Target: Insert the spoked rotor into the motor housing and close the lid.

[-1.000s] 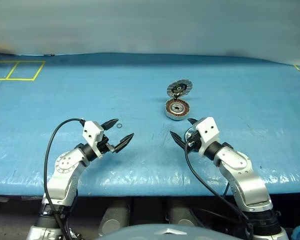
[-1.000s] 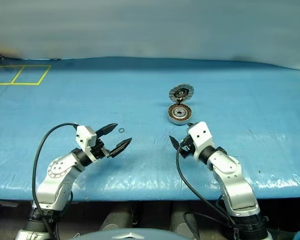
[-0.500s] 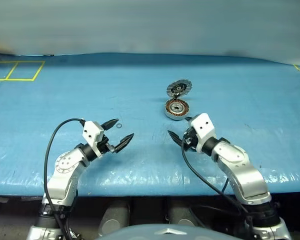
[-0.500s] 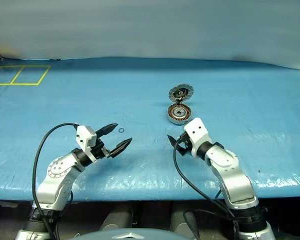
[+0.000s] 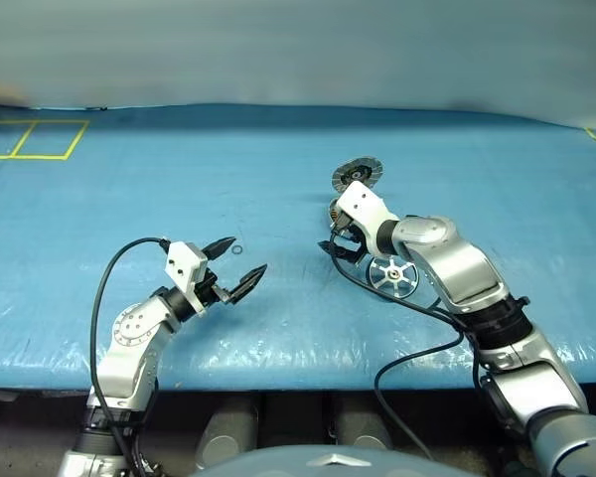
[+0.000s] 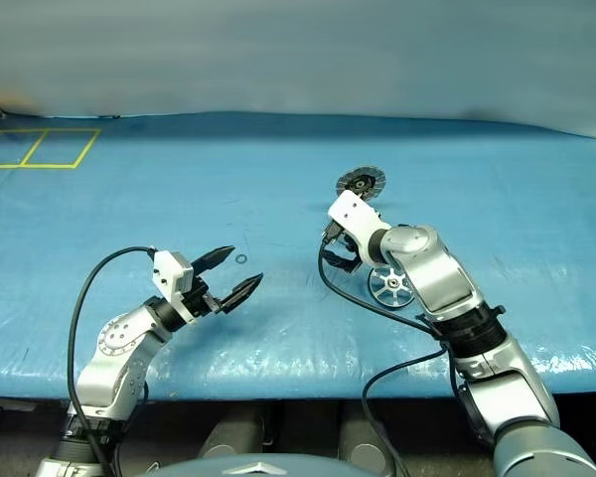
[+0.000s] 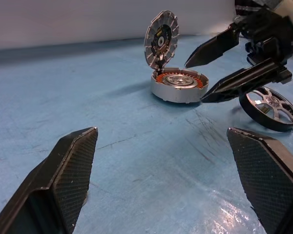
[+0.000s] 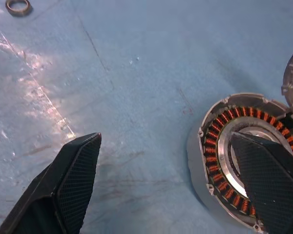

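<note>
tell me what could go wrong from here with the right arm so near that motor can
1. The open right gripper hangs right by the motor can, empty; one finger is over the copper windings and might scrape them.
2. The lid stands upright on its hinge; a bump could shut it too soon.
3. The spoked wheel lies beside the right forearm and may get knocked away.

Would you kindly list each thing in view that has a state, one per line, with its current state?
Round silver motor housing: open, copper windings exposed, no rotor inside.
Ribbed silver-grey lid: raised upright on the housing's rim.
Silver-white spoked rotor: on the blue table, outside the housing.
Small dark ring: flat on the table.
Left gripper: open, empty.
Right gripper: open, empty, beside the housing.
</note>
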Robot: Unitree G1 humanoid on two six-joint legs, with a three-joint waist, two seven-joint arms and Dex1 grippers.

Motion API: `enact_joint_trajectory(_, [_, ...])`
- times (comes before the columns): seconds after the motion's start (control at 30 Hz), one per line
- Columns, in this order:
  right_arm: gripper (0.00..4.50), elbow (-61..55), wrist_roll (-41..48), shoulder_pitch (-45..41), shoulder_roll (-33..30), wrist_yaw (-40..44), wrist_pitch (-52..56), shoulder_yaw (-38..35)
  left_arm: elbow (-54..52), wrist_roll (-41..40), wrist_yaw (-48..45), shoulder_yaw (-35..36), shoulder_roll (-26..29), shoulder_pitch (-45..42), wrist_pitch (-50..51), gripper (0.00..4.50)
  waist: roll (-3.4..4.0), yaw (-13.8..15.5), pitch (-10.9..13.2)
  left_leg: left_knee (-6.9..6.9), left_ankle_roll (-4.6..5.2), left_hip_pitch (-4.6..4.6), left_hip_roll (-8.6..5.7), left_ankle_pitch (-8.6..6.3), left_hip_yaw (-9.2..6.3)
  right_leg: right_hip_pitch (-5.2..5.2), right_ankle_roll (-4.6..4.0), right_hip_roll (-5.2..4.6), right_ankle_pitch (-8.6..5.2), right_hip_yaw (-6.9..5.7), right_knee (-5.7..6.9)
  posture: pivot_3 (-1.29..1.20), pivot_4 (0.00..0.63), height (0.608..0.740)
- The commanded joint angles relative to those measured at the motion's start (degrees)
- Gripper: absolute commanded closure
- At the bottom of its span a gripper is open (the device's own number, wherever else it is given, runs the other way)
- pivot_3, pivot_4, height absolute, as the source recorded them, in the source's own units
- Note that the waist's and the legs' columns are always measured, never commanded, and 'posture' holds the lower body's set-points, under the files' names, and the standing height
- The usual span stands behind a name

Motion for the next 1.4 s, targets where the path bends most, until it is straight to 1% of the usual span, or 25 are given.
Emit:
enact_joint_trajectory(0.03, [0.04,4.3,-2.0,-5.0,1.0,-0.9,0.7,-0.1,-0.8,0.5,1.0,0.1,-1.1,1.9,-2.0,0.00,0.00,-0.2,0.0,0.00,0.00,0.01,0.01,0.00,0.05,-0.01,0.00,0.00,0.00,0.03,0.00,0.00,0.150,0.740])
enact_joint_trajectory(0.17, [0.04,8.2,-4.8,-7.4,2.2,-2.3,1.5,1.6,-1.6,0.9,1.9,0.3,-2.2,3.7,-2.4,0.00,0.00,-0.4,0.0,-0.02,0.01,0.01,0.02,-0.01,0.10,-0.06,-0.06,0.01,0.10,0.07,0.01,0.00,0.150,0.740])
enact_joint_trajectory(0.23, [0.04,9.3,-5.3,-7.9,2.6,-1.6,1.4,2.6,-1.7,1.1,2.0,0.2,-2.3,4.2,-2.6,0.00,0.00,-0.4,0.0,-0.04,0.01,0.01,0.03,-0.01,0.10,-0.07,-0.07,0.03,0.10,0.07,0.02,0.00,0.150,0.740])
enact_joint_trajectory(0.6, [0.04,17.6,-7.0,-9.5,5.2,-2.4,0.9,1.9,-1.2,1.9,2.5,-0.2,-2.7,4.2,-3.6,0.00,0.00,-0.5,0.0,0.00,0.02,0.03,0.01,-0.01,0.17,-0.07,-0.01,0.04,0.16,0.15,0.02,0.00,0.150,0.740])
enact_joint_trajectory(0.8, [0.04,18.6,-7.8,-9.0,5.7,-1.3,0.1,3.3,-0.5,1.9,2.1,0.0,-2.6,4.0,-4.0,0.00,-0.01,-0.5,0.0,0.01,0.02,0.03,0.00,-0.01,0.18,-0.04,0.01,0.04,0.17,0.16,0.02,0.00,0.150,0.740])
enact_joint_trajectory(0.9, [0.63,18.1,-8.7,-9.1,5.8,0.5,-0.3,5.2,0.4,1.8,1.7,0.2,-2.5,3.6,-4.4,0.00,0.00,-0.5,0.0,0.02,0.02,0.06,0.01,-0.01,0.18,-0.02,0.01,0.04,0.17,0.15,0.03,0.00,0.150,0.740])
enact_joint_trajectory(0.97, [1.35,17.2,-9.7,-9.1,5.6,1.6,-1.5,6.6,0.7,1.7,1.7,0.2,-2.5,3.4,-4.6,0.00,-0.01,-0.6,0.0,0.02,0.02,0.08,0.01,-0.01,0.18,-0.01,0.02,0.05,0.17,0.16,0.03,0.00,0.150,0.740])
enact_joint_trajectory(1.07, [2.28,16.4,-12.0,-9.1,5.0,2.3,-2.8,8.4,1.2,1.7,1.6,0.1,-2.7,3.4,-5.0,0.00,-0.07,-0.7,-0.1,0.02,0.02,0.08,0.01,-0.01,0.18,-0.02,0.02,0.05,0.17,0.16,0.02,0.00,0.150,0.740])
enact_joint_trajectory(1.1, [2.53,15.9,-12.2,-9.1,4.8,2.8,-3.0,8.6,1.3,1.8,1.6,0.0,-2.9,3.4,-5.1,0.00,-0.10,-0.8,-0.1,0.01,0.02,0.09,0.02,-0.01,0.18,-0.01,0.01,0.05,0.18,0.16,0.03,0.00,0.150,0.740])
enact_joint_trajectory(1.17, [2.64,14.9,-12.6,-9.0,4.8,3.2,-2.4,8.4,1.3,1.7,1.7,-0.1,-3.0,3.6,-5.2,0.00,-0.11,-1.0,-0.1,0.02,0.02,0.12,0.05,-0.01,0.22,-0.01,0.04,0.06,0.18,0.16,0.02,0.00,0.150,0.740])
enact_joint_trajectory(1.27, [2.64,12.2,-12.1,-8.9,4.9,3.8,-1.2,7.2,1.2,1.7,1.7,-0.1,-3.1,3.9,-5.2,0.00,-0.11,-1.1,-0.1,0.07,0.01,0.12,0.10,-0.01,0.25,-0.02,0.16,0.07,0.14,0.16,0.04,0.00,0.150,0.740])
enact_joint_trajectory(1.4, [2.64,4.0,-9.0,-8.1,4.8,7.0,2.4,5.9,1.1,1.5,1.8,0.1,-3.2,4.3,-5.2,0.00,-0.11,-1.3,-0.1,0.05,0.01,0.04,0.10,-0.01,0.24,-0.14,0.14,0.08,0.15,0.17,0.04,0.00,0.150,0.740])
